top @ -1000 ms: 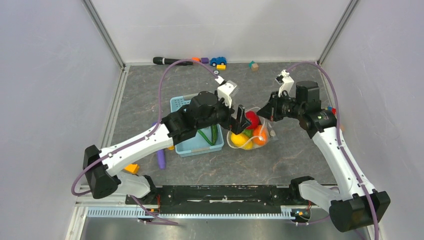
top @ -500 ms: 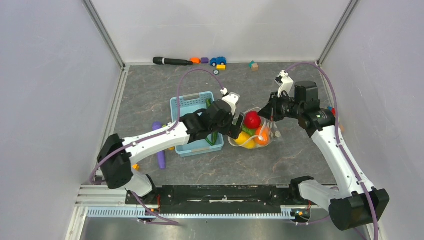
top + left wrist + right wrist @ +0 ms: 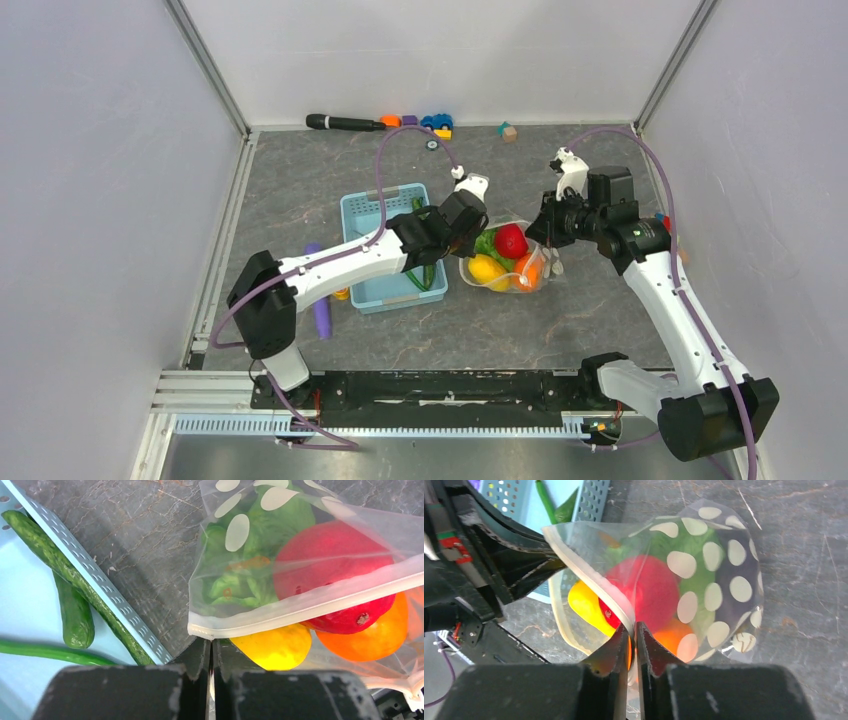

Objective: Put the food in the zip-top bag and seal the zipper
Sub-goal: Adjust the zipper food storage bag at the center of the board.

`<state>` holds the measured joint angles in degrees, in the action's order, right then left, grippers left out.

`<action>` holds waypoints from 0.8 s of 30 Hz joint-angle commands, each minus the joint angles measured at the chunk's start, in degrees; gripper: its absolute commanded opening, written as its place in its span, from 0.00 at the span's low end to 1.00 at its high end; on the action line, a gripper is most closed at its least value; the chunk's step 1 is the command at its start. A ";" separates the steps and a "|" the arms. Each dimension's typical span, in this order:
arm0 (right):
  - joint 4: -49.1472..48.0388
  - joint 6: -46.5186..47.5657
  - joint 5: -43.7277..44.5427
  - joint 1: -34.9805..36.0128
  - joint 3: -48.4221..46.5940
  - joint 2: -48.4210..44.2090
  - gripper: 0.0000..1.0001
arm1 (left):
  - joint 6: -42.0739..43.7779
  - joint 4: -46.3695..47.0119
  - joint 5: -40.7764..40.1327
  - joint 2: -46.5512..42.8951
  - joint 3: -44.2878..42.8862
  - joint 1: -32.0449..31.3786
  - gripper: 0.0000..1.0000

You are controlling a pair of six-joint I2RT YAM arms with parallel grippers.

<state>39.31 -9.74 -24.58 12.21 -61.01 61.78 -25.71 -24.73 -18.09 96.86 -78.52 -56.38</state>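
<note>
The clear polka-dotted zip-top bag lies right of the basket, holding food: green lettuce, a red piece, a yellow piece and an orange piece. Its white zipper runs along the mouth edge. My left gripper is shut on the zipper's left corner. My right gripper is shut on the zipper strip at the bag's other side. From above, the left gripper and right gripper flank the bag. Green cucumbers lie in the basket.
The light-blue lattice basket stands just left of the bag, its rim close to my left fingers. A long purple rod lies left of the basket. A black stick, a toy car and small blocks line the back wall.
My left gripper dropped from above the bag, where it stood open, to the bag's left corner and shut on the zipper. The right arm barely moved.
</note>
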 commanded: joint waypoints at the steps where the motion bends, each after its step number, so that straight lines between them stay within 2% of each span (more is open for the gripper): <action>1: 1.67 2.76 6.62 -0.08 -0.15 -0.77 0.19 | -4.10 -3.04 -1.84 0.79 -4.05 -0.04 0.02; 4: 3.34 2.25 13.10 0.29 0.40 -1.51 0.32 | -7.49 -7.59 -2.20 0.42 -6.95 -0.05 0.02; 6: 4.63 1.87 17.85 1.02 0.84 -2.04 0.37 | -9.42 -9.02 -1.03 -0.41 -8.31 -0.04 0.02; 11: 5.75 -0.16 23.25 4.27 2.19 -4.55 0.42 | -12.57 -10.92 0.95 -1.97 -11.16 -0.13 0.02; 16: 7.98 -2.26 26.82 9.78 1.70 -5.42 0.43 | -13.83 -14.27 0.75 -1.42 -15.19 -0.18 0.02; 18: 8.70 -3.17 28.35 12.02 1.40 -5.80 0.36 | -14.27 -15.59 0.36 -1.09 -16.74 -0.19 0.02; 21: 10.94 -3.48 29.77 13.06 -1.27 -5.87 0.03 | -14.29 -18.23 0.19 -1.12 -19.52 -0.22 0.02; 24: 12.67 -2.88 28.46 13.11 -5.60 -6.13 0.00 | -13.15 -21.97 -0.63 -1.58 -23.27 -0.30 0.02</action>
<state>49.50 -12.34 1.80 25.15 -59.79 56.95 -37.65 -42.13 -17.37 97.56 -95.33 -56.40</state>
